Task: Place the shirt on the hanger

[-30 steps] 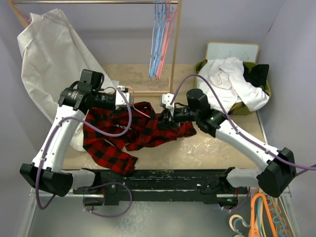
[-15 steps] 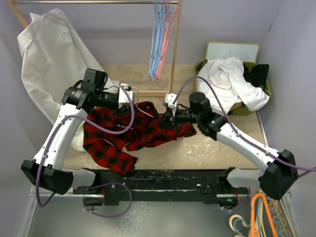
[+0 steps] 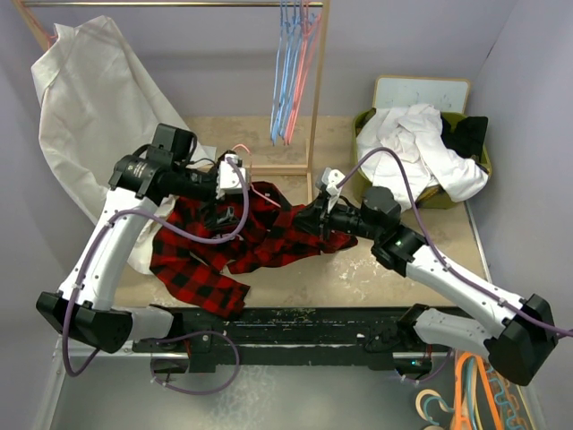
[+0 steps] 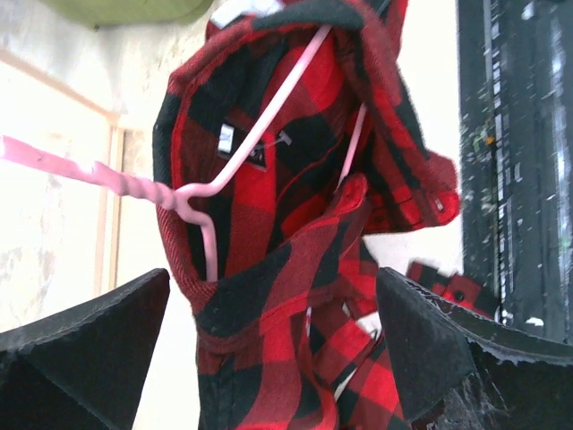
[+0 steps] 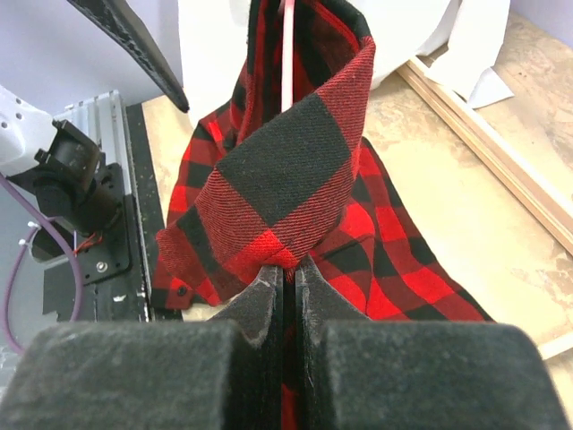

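Red-and-black plaid flannel shirt (image 3: 242,237) lies bunched on the beige counter (image 3: 376,269) between the two arms. The right gripper (image 5: 288,273) is clenched on a fold of its cloth. The left gripper (image 4: 273,305) is released, its fingers spread wide either side of the collar. A thin pink triangular hanger (image 4: 269,134) sits inside the collar, its hook poking out.
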Controlling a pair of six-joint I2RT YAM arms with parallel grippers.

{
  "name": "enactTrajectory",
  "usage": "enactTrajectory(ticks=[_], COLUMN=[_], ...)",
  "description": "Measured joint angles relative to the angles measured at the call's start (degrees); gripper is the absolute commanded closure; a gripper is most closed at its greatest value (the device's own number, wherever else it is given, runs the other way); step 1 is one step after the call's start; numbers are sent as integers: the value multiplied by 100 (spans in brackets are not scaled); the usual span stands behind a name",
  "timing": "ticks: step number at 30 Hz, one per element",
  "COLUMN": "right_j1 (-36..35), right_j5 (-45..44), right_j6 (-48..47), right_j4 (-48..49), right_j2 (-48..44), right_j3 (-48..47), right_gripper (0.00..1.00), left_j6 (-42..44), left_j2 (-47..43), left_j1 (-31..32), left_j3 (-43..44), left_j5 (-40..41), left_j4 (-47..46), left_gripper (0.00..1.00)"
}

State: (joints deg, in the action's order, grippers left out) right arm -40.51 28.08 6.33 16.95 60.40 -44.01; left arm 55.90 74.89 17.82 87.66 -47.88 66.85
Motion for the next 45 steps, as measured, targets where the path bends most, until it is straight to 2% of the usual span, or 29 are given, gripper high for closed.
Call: enactTrajectory(ticks=[6,14,21,25,28,30,34,38,42,45], right_j1=[-11,-94,-144,-144,-144,-138,-79,-57,-57,-74], right_j5=[-157,-455,-269,33,195,146,-448,-964,-1209,-1189], right_j6=[136,605,857,890,850,798,708,697,667,610], right_j4=[190,260,275,468,466,352,267,282,352,286], right_j2=[116,-133,-17,262,503,612,756,638,481,505], right_j3=[-2,494,575,557,422,354,234,234,234,234], right_gripper=[100,100,100,100,100,100,100,100,100,100], left_j6=[-157,699,977,994,973,1034,1390,1504,1360,1034], left_j2=[98,501,457,249,186,131,140,144,306,409], left_j1=[28,87,192,363,741,977,1325,1329,1274,901], left_j3=[44,188,-254,-216,-214,-590,-1679,-1834,-1303,-297], left_j5=[1064,1132,2122,2411,3115,3838,4756,5320,5202,4404], left_j4=[-111,1091,1429,1508,1613,1530,1886,2076,2192,2100], left_gripper=[1,1,1,1,0,1,1,2,1,1])
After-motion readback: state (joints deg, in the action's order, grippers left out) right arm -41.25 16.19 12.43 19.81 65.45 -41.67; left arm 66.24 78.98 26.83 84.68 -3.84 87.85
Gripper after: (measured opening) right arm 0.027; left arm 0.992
